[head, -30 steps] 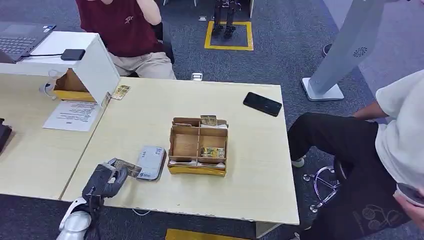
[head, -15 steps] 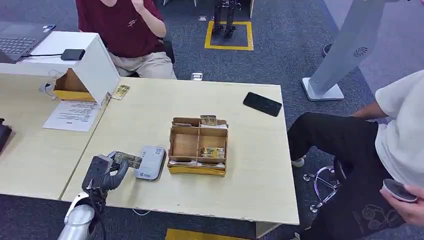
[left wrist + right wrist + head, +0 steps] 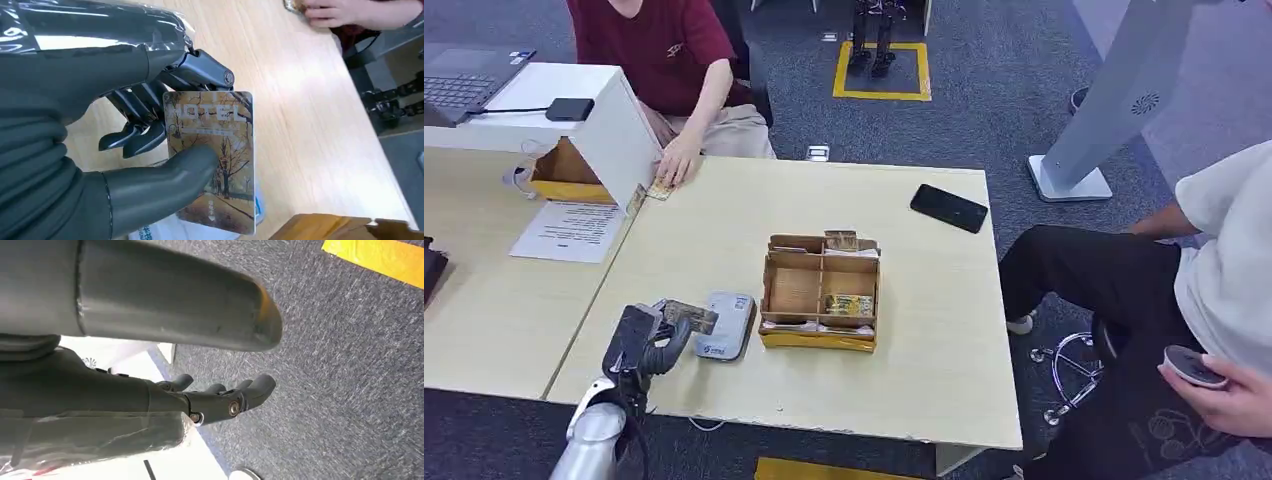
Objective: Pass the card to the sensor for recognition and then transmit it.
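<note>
My left hand [image 3: 642, 342] pinches a hotel card [image 3: 690, 317] printed with an autumn tree scene. It hovers at the table's near left, with the card's far edge just over the grey card sensor [image 3: 724, 324]. In the left wrist view the card [image 3: 215, 160] sits between the thumb and the dark fingers [image 3: 137, 135], and the sensor's white corner [image 3: 155, 231] shows beneath it. My right hand [image 3: 220, 397] hangs over grey carpet, fingers loosely extended and holding nothing.
A cardboard divider box [image 3: 820, 291] with cards stands right of the sensor. A black phone [image 3: 949, 208] lies far right. A person in red rests a hand [image 3: 674, 160] on a card by the white box [image 3: 574, 120]. Another person [image 3: 1204, 300] sits at right.
My left hand has moved slightly right, bringing the card's edge over the sensor. The person in red has lowered a hand onto the card at the table's far edge.
</note>
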`<state>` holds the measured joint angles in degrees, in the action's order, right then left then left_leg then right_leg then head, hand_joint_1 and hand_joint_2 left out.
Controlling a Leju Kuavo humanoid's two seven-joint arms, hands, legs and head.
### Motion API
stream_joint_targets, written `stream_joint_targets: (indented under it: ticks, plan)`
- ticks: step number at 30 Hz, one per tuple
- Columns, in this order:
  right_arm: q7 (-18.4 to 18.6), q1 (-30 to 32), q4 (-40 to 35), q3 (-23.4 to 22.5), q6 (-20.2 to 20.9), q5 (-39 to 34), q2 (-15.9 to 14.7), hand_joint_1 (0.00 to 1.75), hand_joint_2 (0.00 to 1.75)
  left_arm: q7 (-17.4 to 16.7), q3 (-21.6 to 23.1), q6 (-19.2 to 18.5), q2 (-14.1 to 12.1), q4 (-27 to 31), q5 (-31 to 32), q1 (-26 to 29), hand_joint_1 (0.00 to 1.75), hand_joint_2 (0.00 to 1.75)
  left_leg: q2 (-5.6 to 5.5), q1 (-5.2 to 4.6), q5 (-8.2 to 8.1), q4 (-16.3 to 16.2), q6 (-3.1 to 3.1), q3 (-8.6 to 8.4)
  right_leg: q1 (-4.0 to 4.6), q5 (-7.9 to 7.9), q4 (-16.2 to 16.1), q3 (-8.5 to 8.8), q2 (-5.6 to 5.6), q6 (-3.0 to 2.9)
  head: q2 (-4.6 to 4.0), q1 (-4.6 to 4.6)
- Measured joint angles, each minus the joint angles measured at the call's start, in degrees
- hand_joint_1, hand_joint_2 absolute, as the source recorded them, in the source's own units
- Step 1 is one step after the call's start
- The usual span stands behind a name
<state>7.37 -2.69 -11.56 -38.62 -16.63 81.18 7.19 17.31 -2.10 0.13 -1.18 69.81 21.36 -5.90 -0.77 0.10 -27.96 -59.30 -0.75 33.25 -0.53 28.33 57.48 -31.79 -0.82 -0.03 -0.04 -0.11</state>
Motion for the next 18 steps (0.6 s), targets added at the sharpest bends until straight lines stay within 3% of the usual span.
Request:
stream_joint_targets:
  ticks: [10, 14, 18]
  plan:
    - [0.0, 0.0, 0.0, 0.0, 0.0, 0.4, 0.0, 0.0, 0.0, -0.2, 0.0, 1.2, 1.3, -1.6, 1.2, -0.3, 1.75, 1.75, 0.0, 0.0, 0.0, 0.0, 0.0, 0.0, 0.0, 0.0, 0.0, 0.0, 0.0, 0.0, 0.0, 0.0]
    - [0.0, -0.1, 0.0, 0.0, 0.0, 0.7, 0.0, 0.0, 0.0, -0.3, 0.0, 2.3, 3.6, -4.7, 1.7, -2.1, 1.75, 1.75, 0.0, 0.0, 0.0, 0.0, 0.0, 0.0, 0.0, 0.0, 0.0, 0.0, 0.0, 0.0, 0.0, -0.02]
    - [0.0, -0.1, 0.0, 0.0, 0.1, 1.2, 0.0, 0.0, 0.0, -0.5, 0.0, 3.0, 4.2, -5.5, 2.2, -2.6, 1.75, 1.75, 0.0, 0.0, 0.0, 0.0, 0.0, 0.0, 0.0, 0.0, 0.0, 0.0, 0.0, 0.0, 0.0, 0.0]
